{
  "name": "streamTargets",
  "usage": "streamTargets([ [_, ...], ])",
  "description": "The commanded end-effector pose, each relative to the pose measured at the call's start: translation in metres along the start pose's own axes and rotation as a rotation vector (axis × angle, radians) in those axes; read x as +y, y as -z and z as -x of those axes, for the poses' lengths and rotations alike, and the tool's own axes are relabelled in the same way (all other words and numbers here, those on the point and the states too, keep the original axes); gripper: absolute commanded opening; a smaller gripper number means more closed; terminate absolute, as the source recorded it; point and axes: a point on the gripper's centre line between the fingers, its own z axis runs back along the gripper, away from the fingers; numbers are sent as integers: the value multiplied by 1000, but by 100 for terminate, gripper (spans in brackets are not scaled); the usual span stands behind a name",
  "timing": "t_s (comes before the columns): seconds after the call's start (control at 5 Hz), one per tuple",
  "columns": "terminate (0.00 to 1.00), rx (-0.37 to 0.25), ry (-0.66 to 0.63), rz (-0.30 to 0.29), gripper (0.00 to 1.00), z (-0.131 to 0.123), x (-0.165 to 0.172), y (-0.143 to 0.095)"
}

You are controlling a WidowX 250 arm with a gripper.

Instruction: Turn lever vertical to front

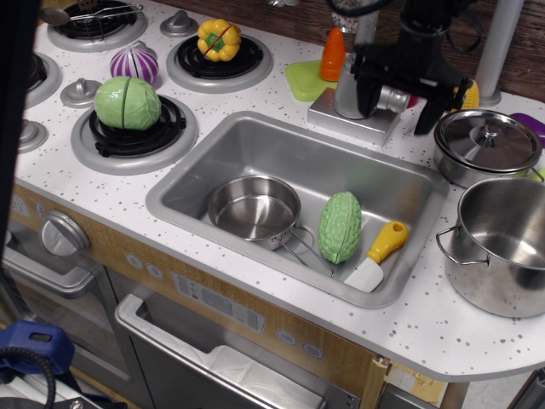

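My gripper (397,111) hangs over the back edge of the counter, just behind the sink (213,162), with its two black fingers (426,115) spread apart and pointing down. The lever (393,99) sits between them, a short silver-grey stub sticking out to the side of the faucet post (349,95). It lies closer to my one finger near the post than to the other one, which hangs well off toward the lidded pot (485,146). Whether either finger actually touches the lever I cannot tell (my own black frame covers its top). Nothing is clamped; the jaws stand wide.

The faucet post rises from a square grey base (341,118) at the sink's rear rim, and an orange carrot (333,54) stands just behind it on a green plate (303,82). A yellow corn cob (469,94) peeks out beside my far finger. Down in the sink lie a small steel pan (253,207), a bumpy green gourd (340,226) and a yellow-handled knife (377,254), all well apart from me.
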Motion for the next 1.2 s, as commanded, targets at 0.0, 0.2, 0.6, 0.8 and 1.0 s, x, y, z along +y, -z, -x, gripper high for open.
streamTargets([
  [0.0,0,-216,15,-66,100,-27,-2,-46],
  [0.2,0,-246,36,-67,100,-37,2,-49],
  [0.6,0,-263,77,-20,100,-56,18,-43],
  [0.8,0,-284,91,-14,100,-61,22,-39],
  [1.0,0,-293,88,8,100,-64,23,-33],
])
